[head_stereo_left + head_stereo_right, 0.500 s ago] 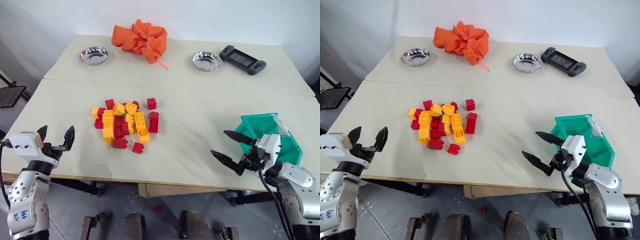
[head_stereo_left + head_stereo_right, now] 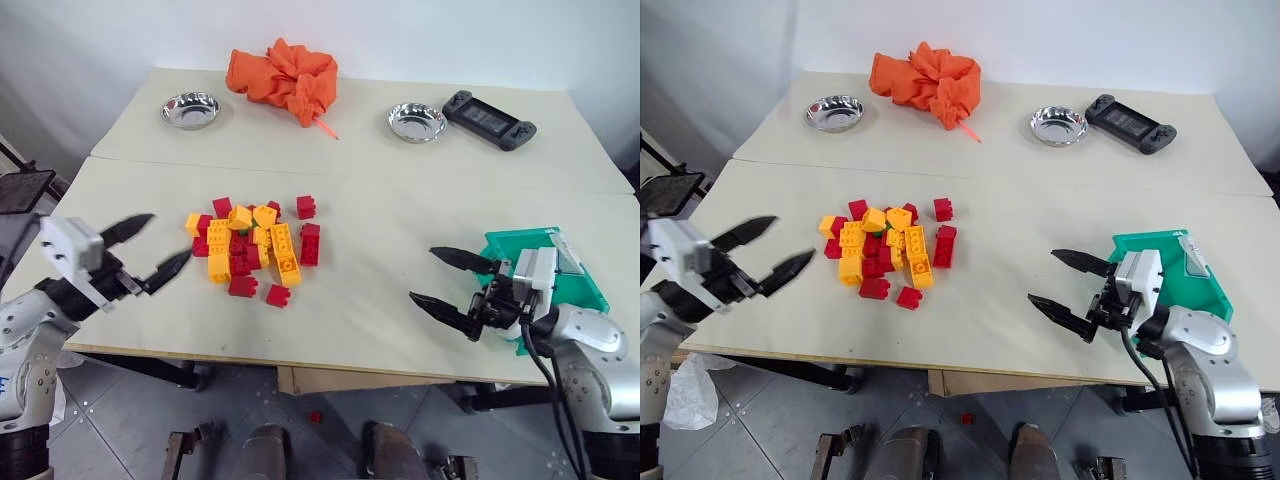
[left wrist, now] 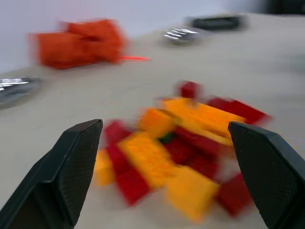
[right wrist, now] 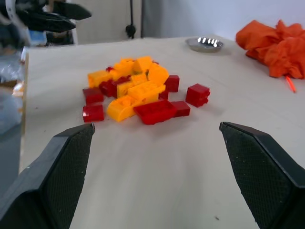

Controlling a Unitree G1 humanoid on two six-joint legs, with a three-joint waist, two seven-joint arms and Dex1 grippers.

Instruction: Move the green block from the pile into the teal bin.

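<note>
I have the pale surface [image 2: 400, 240] in front of me, and everything on it is laid out for a short carry from the middle to my right. The teal bin [image 2: 585, 285] sits at the right near edge, open top up, just behind my right tool [image 2: 450, 281], so a brick taken from the centre only has to travel sideways to be dropped in.

The pile [image 2: 255, 250] lies near the centre, a loose heap of red and yellow-orange bricks. Both arms hover on either side of it, pointing inward and roughly level: the left tool [image 2: 148, 246] just beside the pile's left edge, the right one further off. Both stand released, fingers spread wide, nothing between them. I read that as the approach stage, with the left closer to the work.

The green block [image 3: 166, 138] is buried inside the pile. I see only a sliver of green between a yellow-orange brick and the red ones beneath, near the heap's middle. With so little exposed, I cannot tell which way it points or how its long axis runs. I judge I will have to nudge covering bricks aside, or come in from above, before a clean pinch is possible.
</note>
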